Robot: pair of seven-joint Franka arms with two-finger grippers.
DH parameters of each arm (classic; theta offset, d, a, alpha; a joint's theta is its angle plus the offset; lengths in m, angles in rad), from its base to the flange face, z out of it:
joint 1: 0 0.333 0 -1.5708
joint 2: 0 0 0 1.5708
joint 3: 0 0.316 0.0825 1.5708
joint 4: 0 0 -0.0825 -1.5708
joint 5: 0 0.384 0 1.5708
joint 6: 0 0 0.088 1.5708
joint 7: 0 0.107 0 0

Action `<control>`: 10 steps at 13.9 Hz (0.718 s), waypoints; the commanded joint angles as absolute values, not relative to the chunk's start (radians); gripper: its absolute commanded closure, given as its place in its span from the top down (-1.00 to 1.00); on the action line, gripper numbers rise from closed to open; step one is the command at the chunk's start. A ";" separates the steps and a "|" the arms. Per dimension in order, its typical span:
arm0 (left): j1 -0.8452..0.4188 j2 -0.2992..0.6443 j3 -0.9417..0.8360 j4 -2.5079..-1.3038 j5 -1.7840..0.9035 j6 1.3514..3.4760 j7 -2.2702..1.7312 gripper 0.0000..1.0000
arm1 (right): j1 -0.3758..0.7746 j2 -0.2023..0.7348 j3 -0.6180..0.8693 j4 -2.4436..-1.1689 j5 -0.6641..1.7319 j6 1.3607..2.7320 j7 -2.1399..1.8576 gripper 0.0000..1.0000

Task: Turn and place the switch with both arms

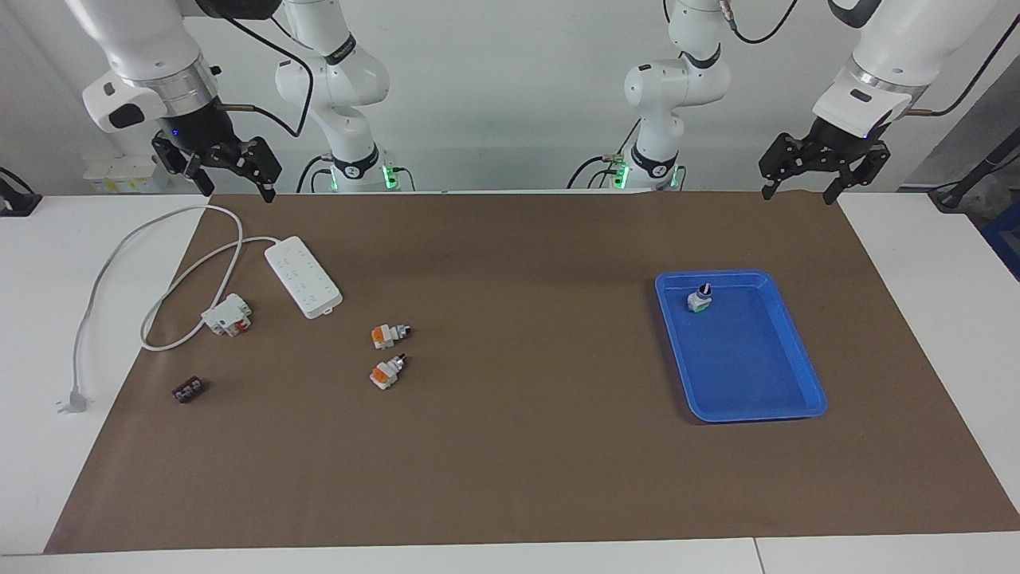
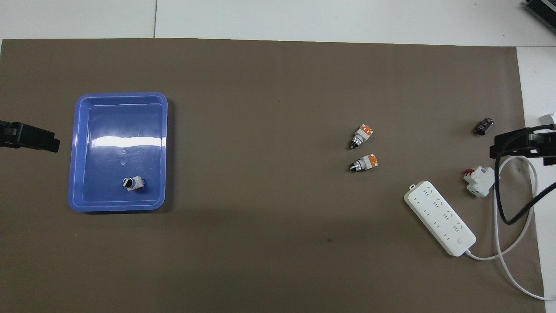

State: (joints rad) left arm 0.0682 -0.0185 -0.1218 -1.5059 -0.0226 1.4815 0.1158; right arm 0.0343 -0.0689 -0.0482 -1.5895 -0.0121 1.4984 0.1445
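Two switches lie on their sides on the brown mat, one (image 1: 390,336) (image 2: 362,135) nearer to the robots than its twin (image 1: 387,372) (image 2: 365,162); both have a white-grey body, an orange part and a black knob. A third switch (image 1: 699,299) (image 2: 132,183) stands knob-up in the blue tray (image 1: 741,414) (image 2: 121,96) toward the left arm's end. My right gripper (image 1: 239,187) (image 2: 521,143) hangs open and empty above the mat's edge at the right arm's end. My left gripper (image 1: 821,182) (image 2: 30,137) hangs open and empty above the mat's edge beside the tray. Both arms wait.
A white power strip (image 1: 303,277) (image 2: 439,218) with a looping cable and plug (image 1: 72,401) lies toward the right arm's end. Beside it are a white-and-red block (image 1: 228,315) (image 2: 479,180) and a tiny dark brown block (image 1: 189,391) (image 2: 484,126). The bases (image 1: 355,159) of my two arms stand at the table's edge.
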 commanded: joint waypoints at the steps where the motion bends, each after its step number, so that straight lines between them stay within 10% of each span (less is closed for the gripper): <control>1: 0.058 -0.051 -0.115 -1.540 -0.002 1.477 0.112 1.00 | 0.026 -0.078 -0.044 -1.589 0.002 1.486 0.140 1.00; 10: 0.058 -0.051 -0.117 -1.539 -0.002 1.483 0.120 1.00 | 0.026 -0.078 -0.044 -1.589 0.002 1.486 0.140 1.00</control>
State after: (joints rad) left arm 0.0682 -0.0243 -0.1217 -1.5116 -0.0224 1.4813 0.1158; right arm 0.0343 -0.0689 -0.0482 -1.5895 -0.0121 1.4983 0.1445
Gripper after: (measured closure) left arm 0.000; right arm 0.000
